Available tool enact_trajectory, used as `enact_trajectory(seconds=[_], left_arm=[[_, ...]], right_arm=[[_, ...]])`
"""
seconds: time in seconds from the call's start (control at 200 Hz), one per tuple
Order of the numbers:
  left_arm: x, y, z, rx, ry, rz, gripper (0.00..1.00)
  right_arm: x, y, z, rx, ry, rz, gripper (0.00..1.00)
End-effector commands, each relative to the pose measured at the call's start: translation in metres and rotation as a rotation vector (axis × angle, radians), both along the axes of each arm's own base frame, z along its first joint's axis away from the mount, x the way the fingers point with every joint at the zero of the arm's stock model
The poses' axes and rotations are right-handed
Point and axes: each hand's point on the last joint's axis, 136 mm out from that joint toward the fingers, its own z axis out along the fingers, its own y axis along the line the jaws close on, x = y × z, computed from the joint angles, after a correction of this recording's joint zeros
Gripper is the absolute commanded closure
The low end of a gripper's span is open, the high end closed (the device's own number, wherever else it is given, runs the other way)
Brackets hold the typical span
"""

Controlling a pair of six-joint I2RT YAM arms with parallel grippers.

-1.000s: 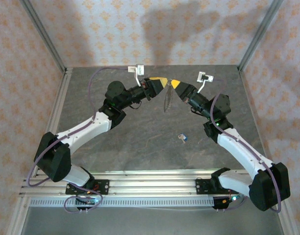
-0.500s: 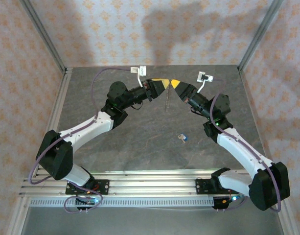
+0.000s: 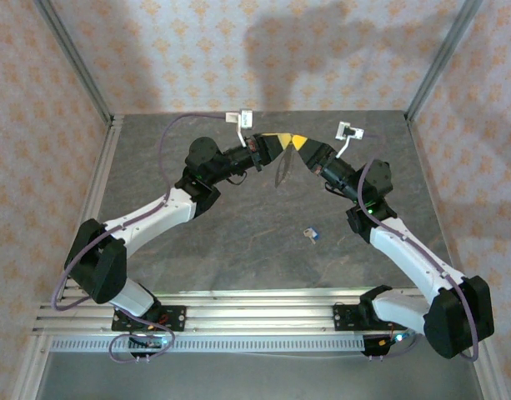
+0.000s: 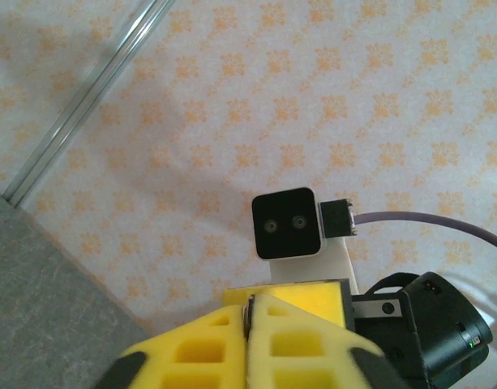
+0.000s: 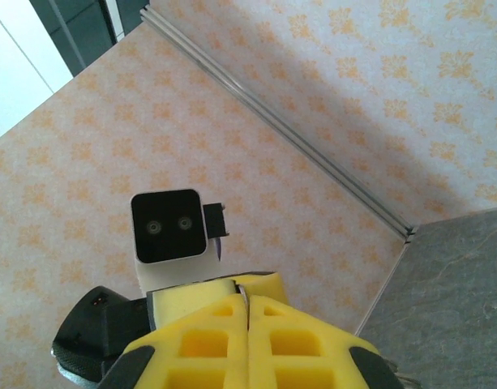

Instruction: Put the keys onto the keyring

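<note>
1. From the top camera I see both arms reaching in toward the middle of the far half of the table (image 3: 197, 242). Their yellow tips meet there nose to nose.
2. The left gripper (image 3: 279, 138) is clenched. On its wrist camera the two yellow fingers (image 4: 297, 340) press flat together (image 4: 248, 324), with a thin grey sliver at the top of the seam. I can't tell what that sliver is.
3. The right gripper (image 3: 298, 142) is clenched too. Its wrist camera shows the fingers (image 5: 199, 332) closed on each other (image 5: 248, 324) with no gap.
4. The ring (image 3: 282, 171) hangs as a narrow pale loop just under the spot where the two tips meet. It is slightly on the left gripper's side.
5. I can't tell from any view which pair of fingers pinches the ring, or whether both do.
6. The key (image 3: 312, 236) lies on the table by itself, blue head to the right and blade to the left. It is well apart from the ring and nearer the arm bases. It sits just left of the right arm's forearm, touching nothing.
7. Each wrist camera looks straight at the other arm. The left one frames the right arm's black camera box (image 4: 287, 223). The right one frames the left arm's camera box (image 5: 169, 227). Patterned wall lies behind both.
</note>
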Motion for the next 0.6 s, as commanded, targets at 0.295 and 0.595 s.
enact_trajectory(seconds=[0.295,0.595], left_arm=[[-0.01,-0.006,0.011,0.021,-0.045,-0.034,0.86],[-0.013,-0.006,0.008,0.043,-0.054,-0.044,0.88]], right_arm=[[-0.001,-0.011,0.015,0.019,-0.053,-0.052,1.0],[0.004,-0.021,0.012,0.029,-0.037,-0.078,1.0]])
